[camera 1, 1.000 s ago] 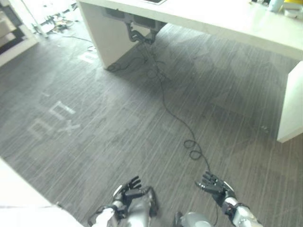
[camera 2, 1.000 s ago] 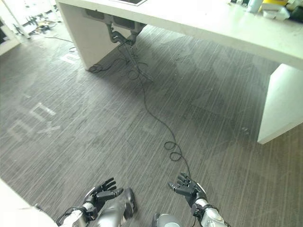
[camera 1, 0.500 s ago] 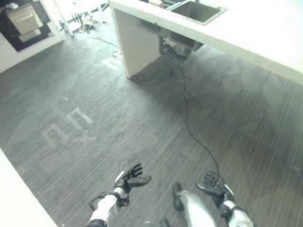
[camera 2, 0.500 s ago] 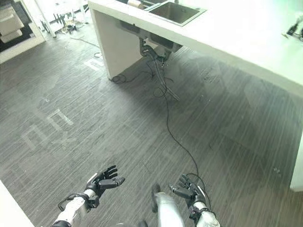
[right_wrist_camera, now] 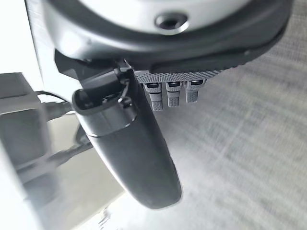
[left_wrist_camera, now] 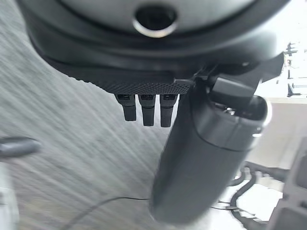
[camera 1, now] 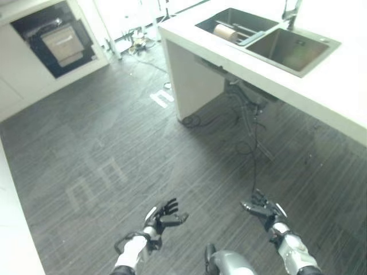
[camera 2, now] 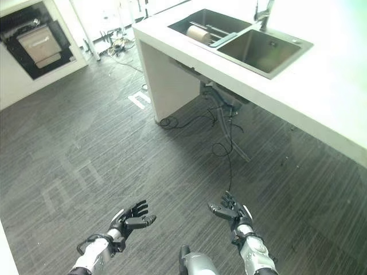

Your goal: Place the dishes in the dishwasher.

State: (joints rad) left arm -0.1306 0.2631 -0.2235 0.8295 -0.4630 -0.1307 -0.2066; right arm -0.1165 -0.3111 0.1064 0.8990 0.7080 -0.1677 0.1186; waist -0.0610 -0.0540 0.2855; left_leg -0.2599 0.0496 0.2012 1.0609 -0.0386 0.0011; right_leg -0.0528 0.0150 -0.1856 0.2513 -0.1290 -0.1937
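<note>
Both the left hand and right hand are spread wide and empty; a cabinet recess with a cardboard box in it stands open, well beyond the left hand.

White counter, steel double-basin sink set into its top near the end corner. Round tan roll and a grey rack lie in the basin nearest that end. Dark striped floor below, pale markings on it.

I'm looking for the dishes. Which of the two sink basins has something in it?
The basin farther from the tap, the left steel sink basin: a brownish round item and a rack lie in it. The right steel sink basin looks bare.
</note>
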